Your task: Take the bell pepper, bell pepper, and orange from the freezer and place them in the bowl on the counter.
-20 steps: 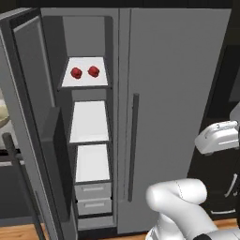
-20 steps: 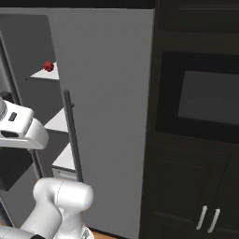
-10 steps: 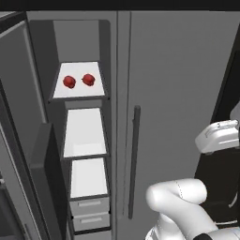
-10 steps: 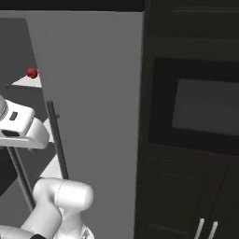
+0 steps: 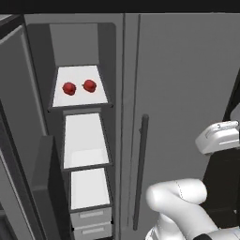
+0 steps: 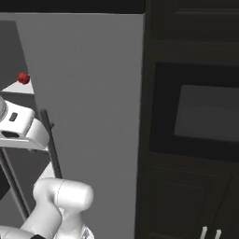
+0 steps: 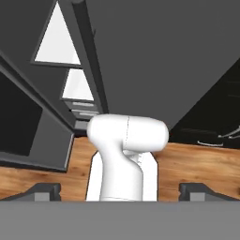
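Note:
Two red bell peppers point(image 5: 69, 88) point(image 5: 89, 85) lie side by side on the top white shelf of the open freezer point(image 5: 79, 56). One bell pepper point(image 6: 23, 78) also peeks out at the left edge of the right base view. The orange, the bowl and the counter are out of view. My gripper point(image 7: 123, 191) is open and holds nothing, its two dark fingertips point(image 7: 44, 191) far apart. It points down past the freezer's lower shelves at the wooden floor, well away from the peppers. My white arm point(image 5: 178, 201) rises at the lower right, folded back in front of the fridge.
The thick freezer door point(image 5: 23, 140) stands open on the left. Below the pepper shelf sit two bare white shelves point(image 5: 86, 140) and drawers point(image 5: 91, 218). The shut fridge door carries a long bar handle point(image 5: 140, 168). Dark cabinets with a built-in oven point(image 6: 196, 116) stand to the right.
The whole picture has shifted: the base has driven closer to the freezer, which now looks larger, and the cabinets fill more of the right base view. Peppers have not moved. Gripper stays open.

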